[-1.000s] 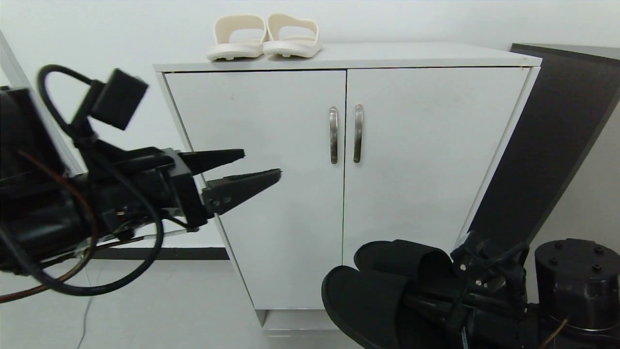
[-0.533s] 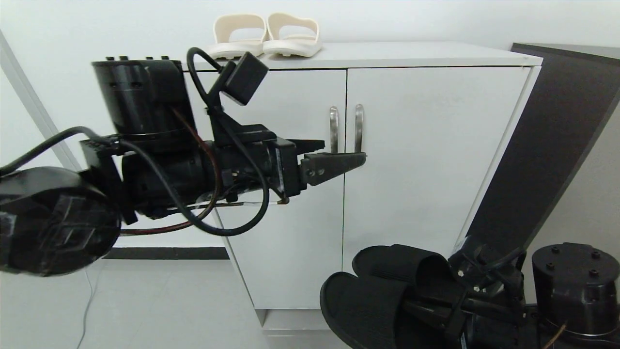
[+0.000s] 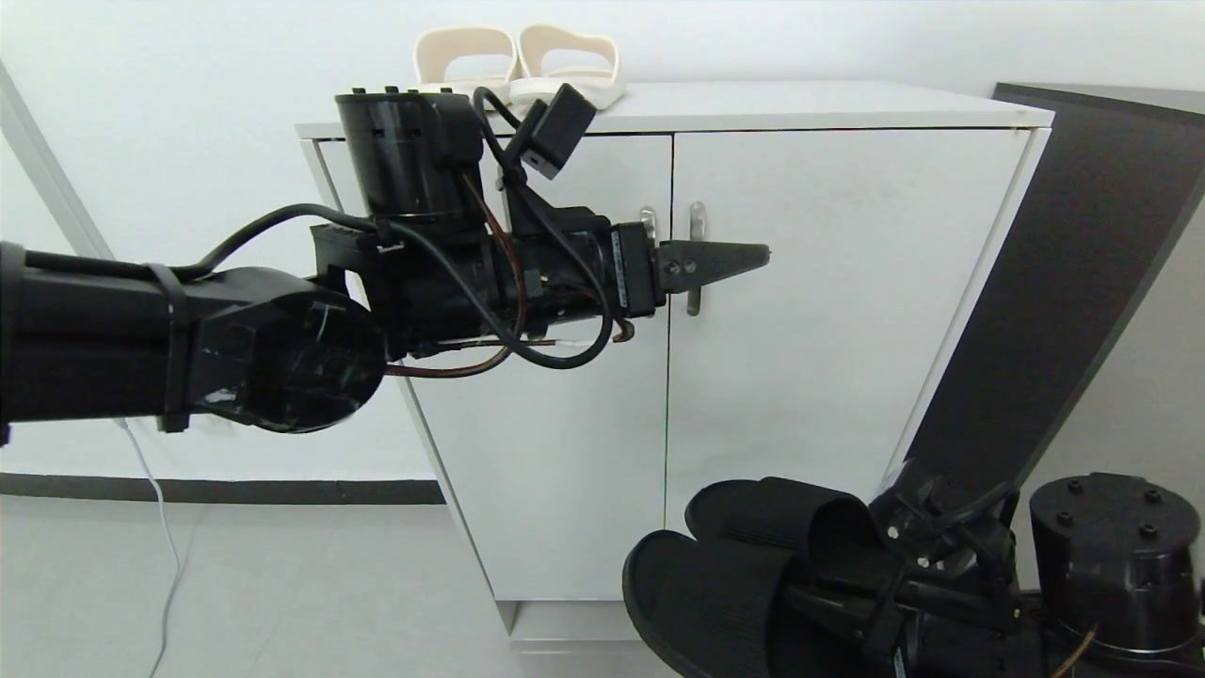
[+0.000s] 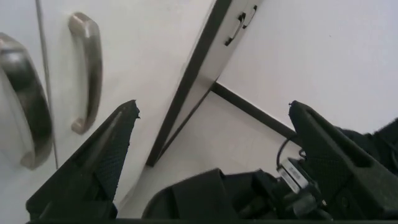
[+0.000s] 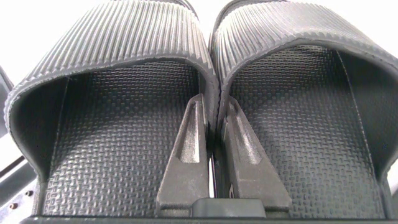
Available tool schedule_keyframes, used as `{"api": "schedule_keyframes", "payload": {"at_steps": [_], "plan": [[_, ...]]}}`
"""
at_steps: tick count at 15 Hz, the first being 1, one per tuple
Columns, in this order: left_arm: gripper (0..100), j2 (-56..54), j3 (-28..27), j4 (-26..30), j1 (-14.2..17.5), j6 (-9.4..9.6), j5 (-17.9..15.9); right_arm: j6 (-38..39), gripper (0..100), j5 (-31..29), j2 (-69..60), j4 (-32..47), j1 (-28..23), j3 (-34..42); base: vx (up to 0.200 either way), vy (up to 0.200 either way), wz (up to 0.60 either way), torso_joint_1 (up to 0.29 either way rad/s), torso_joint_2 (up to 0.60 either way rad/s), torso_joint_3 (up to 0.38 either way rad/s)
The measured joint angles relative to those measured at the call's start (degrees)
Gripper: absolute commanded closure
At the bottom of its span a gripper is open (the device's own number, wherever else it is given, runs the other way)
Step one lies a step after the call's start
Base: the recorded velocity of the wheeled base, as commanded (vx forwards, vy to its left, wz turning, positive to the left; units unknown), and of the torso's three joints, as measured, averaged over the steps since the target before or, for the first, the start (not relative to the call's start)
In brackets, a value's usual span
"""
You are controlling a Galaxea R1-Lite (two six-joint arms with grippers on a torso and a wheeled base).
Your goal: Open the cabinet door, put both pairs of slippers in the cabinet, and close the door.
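A white two-door cabinet (image 3: 828, 311) stands shut, its two metal handles (image 3: 695, 218) side by side at the centre seam. On its top lies a cream pair of slippers (image 3: 520, 58). My left gripper (image 3: 744, 256) hovers level with the handles, just in front of the right door. It is open, its fingers (image 4: 99, 168) spread wide, with the handles (image 4: 87, 81) close by and nothing between them. Low at the right, my right gripper (image 5: 214, 106) is shut on the black slippers (image 3: 744, 574), pinching their adjoining inner walls (image 5: 214, 68).
A dark-sided piece of furniture stands at the cabinet's right side. Pale floor (image 3: 282, 593) lies open to the cabinet's left, crossed by a thin white cable (image 3: 160, 527). A white wall rises behind.
My left arm has swung up and to the right across the cabinet front, bringing its gripper from the left door to the handles. The right arm stays put with the black slippers.
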Motion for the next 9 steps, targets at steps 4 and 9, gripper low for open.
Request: {"api": "schedule_keyframes", "payload": {"at_steps": [4,9], "plan": [[0,1.9,-2.7,2.2,-0.2,-0.06,4.2,0.0,100,0.0,0.4,-0.1,0.0,0.2,0.0,0.0,0.0,0.0,0.0,0.0],[0,3.9,-4.6,2.2,-1.9,0.27,12.5,0.0,100,0.1,0.5,-0.2,0.0,0.6,0.0,0.0,0.0,0.0,0.0,0.0]]}}
